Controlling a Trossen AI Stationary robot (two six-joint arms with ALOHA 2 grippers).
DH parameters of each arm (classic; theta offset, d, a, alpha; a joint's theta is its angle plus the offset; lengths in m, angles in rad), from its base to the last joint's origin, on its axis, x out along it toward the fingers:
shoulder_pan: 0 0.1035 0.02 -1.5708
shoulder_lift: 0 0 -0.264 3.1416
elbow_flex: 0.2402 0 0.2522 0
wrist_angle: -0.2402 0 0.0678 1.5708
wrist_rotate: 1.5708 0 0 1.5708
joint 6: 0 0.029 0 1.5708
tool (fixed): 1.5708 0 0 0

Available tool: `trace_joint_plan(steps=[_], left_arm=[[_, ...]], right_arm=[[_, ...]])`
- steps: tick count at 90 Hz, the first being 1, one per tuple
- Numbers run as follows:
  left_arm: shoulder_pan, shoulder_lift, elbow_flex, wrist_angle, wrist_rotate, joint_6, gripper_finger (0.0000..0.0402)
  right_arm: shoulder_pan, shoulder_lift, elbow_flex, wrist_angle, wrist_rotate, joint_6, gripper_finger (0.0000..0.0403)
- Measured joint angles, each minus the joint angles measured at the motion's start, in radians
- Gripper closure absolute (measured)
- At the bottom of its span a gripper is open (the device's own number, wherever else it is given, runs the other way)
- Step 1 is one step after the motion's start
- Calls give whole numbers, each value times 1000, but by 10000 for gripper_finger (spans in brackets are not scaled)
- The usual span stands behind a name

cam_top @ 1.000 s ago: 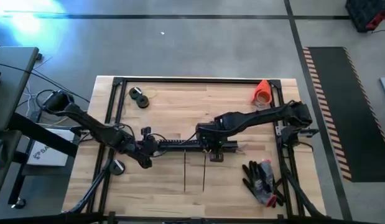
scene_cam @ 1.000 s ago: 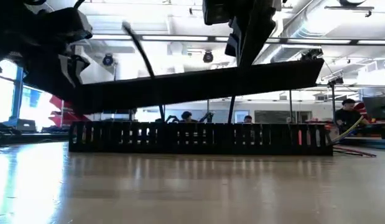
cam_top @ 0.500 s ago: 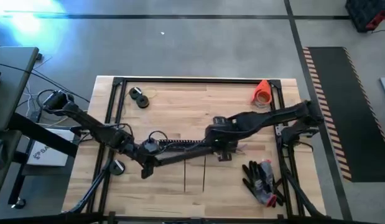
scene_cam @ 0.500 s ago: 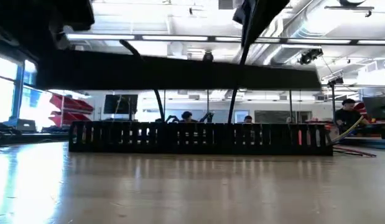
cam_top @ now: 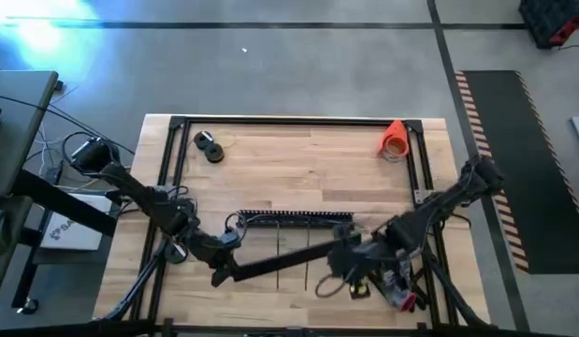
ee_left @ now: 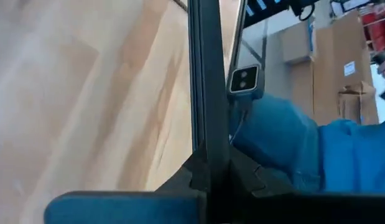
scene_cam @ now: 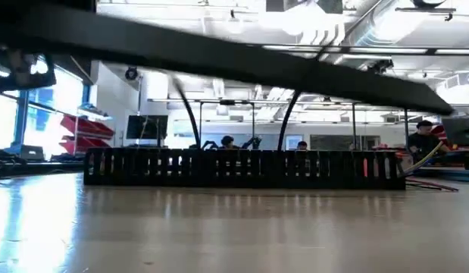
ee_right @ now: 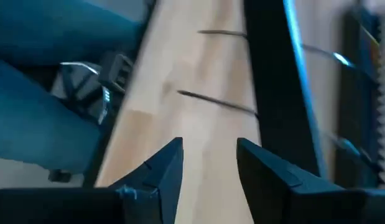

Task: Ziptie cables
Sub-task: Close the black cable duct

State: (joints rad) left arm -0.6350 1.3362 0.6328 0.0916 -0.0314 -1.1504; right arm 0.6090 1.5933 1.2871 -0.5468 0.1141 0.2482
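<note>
1. Two arms reach over the worktop [cam_top: 270, 159], both on the near side of the slotted black channel [cam_top: 294, 218] that lies flat on it.
2. Left end effector [cam_top: 222, 274] is near the left end of the channel. In the left wrist view its fingers [ee_left: 180, 180] are closed on a long black strip [cam_top: 284, 262].
3. This strip is lifted off the wood and runs almost parallel to the channel, toward the right arm.
4. Right end effector [ee_right: 208, 162] is near the channel's right end. Its fingers are apart, with bare wood showing between them, and the strip passes just beside one finger.
5. Cables [scene_cam: 425, 168] show in the low view as thin coloured wires at the right end of the channel, on the worktop.
6. Gloves [cam_top: 397, 281] lie beside the right end effector.
</note>
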Motion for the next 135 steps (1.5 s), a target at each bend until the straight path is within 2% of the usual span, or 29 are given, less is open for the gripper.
trace_joint_plan(steps=[5,13,28,44,59,81,97,108,124,135], left_arm=[[-3,23,0,24,8,-20,401],[-5,50,0,68,12,-49,401],[-7,77,0,178,10,-72,401],[-7,77,1,220,0,-106,401],[-7,78,1,253,-7,-124,401],[-8,78,1,305,-32,-123,402],[-10,78,1,309,-28,-128,402],[-15,78,1,308,-29,-129,402],[-19,78,1,304,-31,-130,401],[-19,78,1,302,-63,-97,395]], right_arm=[[20,13,-1,64,13,-65,266],[43,38,21,68,58,-138,249],[79,95,36,64,165,-272,174],[125,155,36,46,479,-412,95],[132,196,36,13,665,-425,69],[93,202,36,-72,662,-369,71],[60,202,36,-183,614,-277,82],[57,200,36,-189,582,-256,117],[58,200,36,-187,504,-214,203],[58,199,36,-201,450,-128,203]])
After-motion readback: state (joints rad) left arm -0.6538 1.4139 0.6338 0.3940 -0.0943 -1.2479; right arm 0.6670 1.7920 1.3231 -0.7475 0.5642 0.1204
